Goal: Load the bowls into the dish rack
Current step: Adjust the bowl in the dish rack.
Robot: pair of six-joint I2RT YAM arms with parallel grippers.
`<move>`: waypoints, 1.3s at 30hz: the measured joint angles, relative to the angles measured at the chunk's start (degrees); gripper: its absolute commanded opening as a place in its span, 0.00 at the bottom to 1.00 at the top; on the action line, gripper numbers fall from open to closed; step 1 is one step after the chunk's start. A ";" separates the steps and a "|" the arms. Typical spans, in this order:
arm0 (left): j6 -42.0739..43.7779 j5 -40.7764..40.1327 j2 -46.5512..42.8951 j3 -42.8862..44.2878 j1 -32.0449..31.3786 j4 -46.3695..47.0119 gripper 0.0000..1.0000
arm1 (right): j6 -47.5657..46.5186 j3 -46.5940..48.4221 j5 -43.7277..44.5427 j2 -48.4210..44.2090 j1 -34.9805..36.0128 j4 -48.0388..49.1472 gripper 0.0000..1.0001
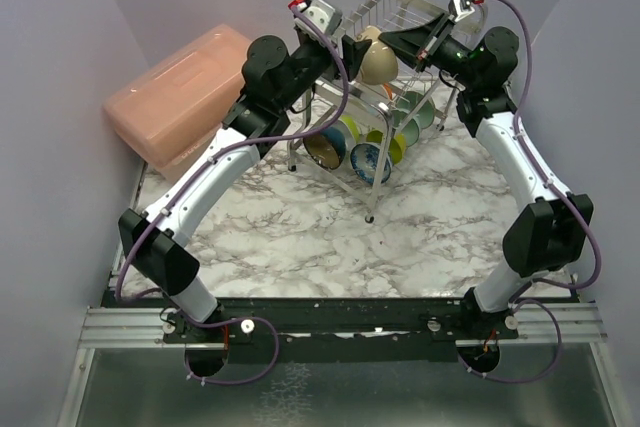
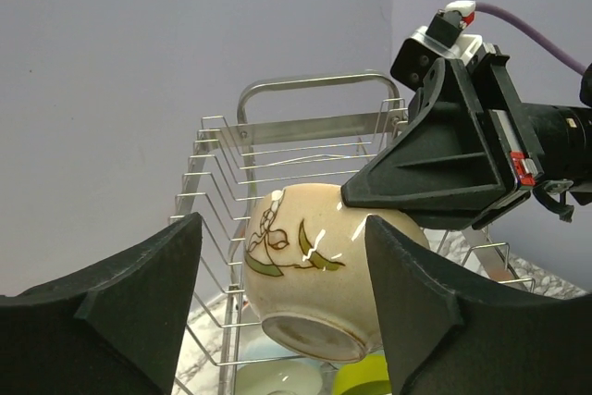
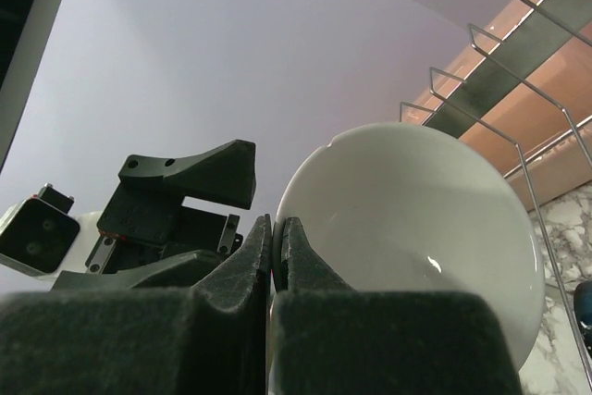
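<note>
Your right gripper [image 3: 276, 228] pinches the cream bowl [image 2: 305, 275] by its rim above the rack [image 2: 310, 127]; your left gripper [image 2: 282, 222] gapes empty at the bowl's 9 o'clock. Other bowls [image 1: 350, 142] sit in the tier below, and a pink box [image 1: 180, 97] lies at the rack's 9 o'clock.

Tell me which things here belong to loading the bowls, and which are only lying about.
Belonging to the job: the cream bowl, pinched at its rim by the right tool; the open left tool facing it; the dish rack; the bowls already on its lower shelf.
Only lying about: the pink box, left of the rack.
</note>
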 measured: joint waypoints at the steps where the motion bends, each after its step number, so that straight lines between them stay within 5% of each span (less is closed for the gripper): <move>1: -0.09 0.28 0.39 0.52 0.00 -0.02 0.70 | 0.42 0.00 0.00 0.11 -0.02 0.15 0.01; 19: 0.00 1.95 3.06 2.69 0.00 -2.89 0.70 | 12.37 -1.60 -3.34 2.19 -0.87 9.03 0.01; 31: -0.33 2.05 4.02 4.17 0.02 -2.78 0.70 | 10.82 -1.84 -4.26 2.19 -0.90 8.55 0.01; 39: -0.83 2.89 4.92 5.35 0.00 -2.89 0.64 | 9.79 -2.01 -4.20 2.21 -0.92 9.03 0.18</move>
